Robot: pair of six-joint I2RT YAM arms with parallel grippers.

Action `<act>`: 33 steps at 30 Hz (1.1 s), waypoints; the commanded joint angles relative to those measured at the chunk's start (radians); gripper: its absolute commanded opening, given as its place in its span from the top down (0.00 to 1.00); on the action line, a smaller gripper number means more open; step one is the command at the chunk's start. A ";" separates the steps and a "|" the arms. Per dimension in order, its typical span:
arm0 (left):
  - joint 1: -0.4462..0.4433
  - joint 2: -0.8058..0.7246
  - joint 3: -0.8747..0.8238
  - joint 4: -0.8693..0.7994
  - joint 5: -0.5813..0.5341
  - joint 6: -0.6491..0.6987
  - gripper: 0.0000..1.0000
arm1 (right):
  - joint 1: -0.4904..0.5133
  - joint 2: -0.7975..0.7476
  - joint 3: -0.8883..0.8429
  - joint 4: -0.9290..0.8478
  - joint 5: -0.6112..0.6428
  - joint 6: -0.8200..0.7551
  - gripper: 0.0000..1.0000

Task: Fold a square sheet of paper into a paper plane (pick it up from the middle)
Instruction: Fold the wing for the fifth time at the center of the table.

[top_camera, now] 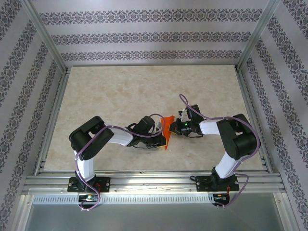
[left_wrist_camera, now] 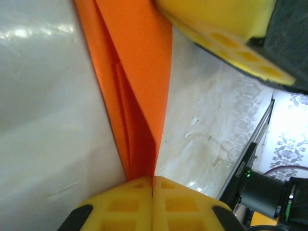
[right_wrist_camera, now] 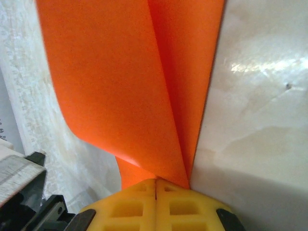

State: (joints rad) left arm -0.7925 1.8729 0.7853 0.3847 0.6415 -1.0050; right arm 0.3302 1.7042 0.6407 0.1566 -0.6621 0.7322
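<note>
The orange paper (top_camera: 166,131) is folded and stands between the two grippers near the middle of the table. My left gripper (top_camera: 161,134) is shut on its near lower edge: in the left wrist view the yellow pads (left_wrist_camera: 125,207) press together on the folded paper (left_wrist_camera: 139,82). My right gripper (top_camera: 174,127) is shut on the opposite side; its pads (right_wrist_camera: 183,207) pinch the paper (right_wrist_camera: 125,82), whose layers fan away from the jaws. The right gripper's yellow finger (left_wrist_camera: 226,33) shows beyond the paper in the left wrist view.
The beige marbled table (top_camera: 120,91) stretches behind and to both sides of the arms. Patterned walls and metal frame rails (top_camera: 149,166) enclose it. The left arm's body (right_wrist_camera: 24,192) shows at the lower left of the right wrist view.
</note>
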 commanded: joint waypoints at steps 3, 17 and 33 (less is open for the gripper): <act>-0.034 0.009 -0.032 -0.066 0.068 -0.002 0.98 | 0.026 0.038 -0.018 -0.089 0.068 -0.021 0.97; -0.036 -0.017 -0.043 -0.099 0.069 0.014 1.00 | 0.026 0.040 -0.018 -0.099 0.074 -0.022 0.98; -0.036 -0.263 -0.034 -0.224 -0.111 0.031 0.75 | 0.027 0.041 -0.020 -0.101 0.076 -0.021 0.98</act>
State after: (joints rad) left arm -0.8192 1.6665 0.7136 0.2451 0.6010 -0.9977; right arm 0.3317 1.7042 0.6415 0.1528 -0.6579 0.7292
